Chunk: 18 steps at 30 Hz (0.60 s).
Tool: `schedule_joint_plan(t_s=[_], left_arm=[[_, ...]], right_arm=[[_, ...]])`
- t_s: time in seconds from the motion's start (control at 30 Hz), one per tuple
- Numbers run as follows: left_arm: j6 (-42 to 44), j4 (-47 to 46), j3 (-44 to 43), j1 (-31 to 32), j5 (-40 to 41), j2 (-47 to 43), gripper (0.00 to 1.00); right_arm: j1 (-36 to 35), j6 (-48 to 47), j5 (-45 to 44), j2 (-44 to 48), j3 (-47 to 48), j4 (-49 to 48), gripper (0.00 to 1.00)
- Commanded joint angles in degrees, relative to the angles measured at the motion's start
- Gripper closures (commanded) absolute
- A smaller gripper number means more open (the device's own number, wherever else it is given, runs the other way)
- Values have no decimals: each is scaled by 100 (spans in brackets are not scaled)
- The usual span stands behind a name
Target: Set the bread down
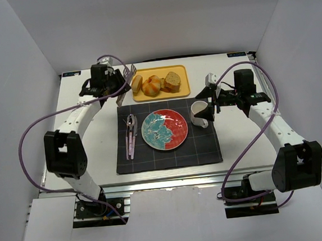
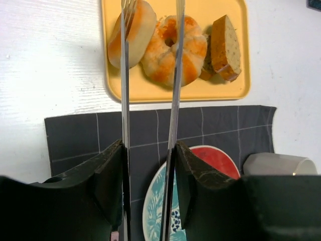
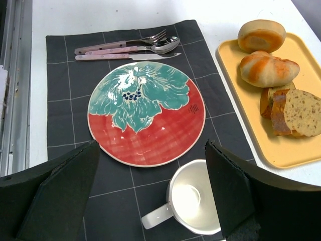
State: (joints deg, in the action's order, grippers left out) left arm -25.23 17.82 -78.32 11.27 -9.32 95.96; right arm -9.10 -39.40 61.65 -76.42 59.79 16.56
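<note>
Because the tongs meet the bread only at their far tips, any small error at your left tool grows large out there. One blade lies over the round roll and the other crosses the knotted roll. Squeezing now could pinch both, or nudge one off the yellow tray onto the tabletop. A weak squeeze risks dropping the piece on the dark placemat, short of the plate. A hard one would likely crush the soft crumb. Mind the mug too, which stands just beside the plate.

Your left tool is partly closed, its fingers pressed against the outside of the tongs' two arms, holding them with the blades apart. Whether the tips touch any bread, you cannot tell from these views. Your right tool is spread wide above the mug and grips nothing. All three pieces, the sliced loaf included, lie on the tray.
</note>
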Motion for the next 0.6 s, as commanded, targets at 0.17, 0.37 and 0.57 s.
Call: schedule_joint_plan(t_s=[0.17, 0.37, 0.57], left_arm=[[721, 1063, -1377, 367, 632, 748, 46], [1319, 1504, -1949, 666, 1265, 1214, 44], [1644, 1724, -2143, 824, 1467, 1398, 44]], right_arm=[[119, -33, 181, 172, -82, -38, 11], [154, 2, 234, 128, -125, -56, 11], [172, 2, 242, 119, -134, -65, 11]])
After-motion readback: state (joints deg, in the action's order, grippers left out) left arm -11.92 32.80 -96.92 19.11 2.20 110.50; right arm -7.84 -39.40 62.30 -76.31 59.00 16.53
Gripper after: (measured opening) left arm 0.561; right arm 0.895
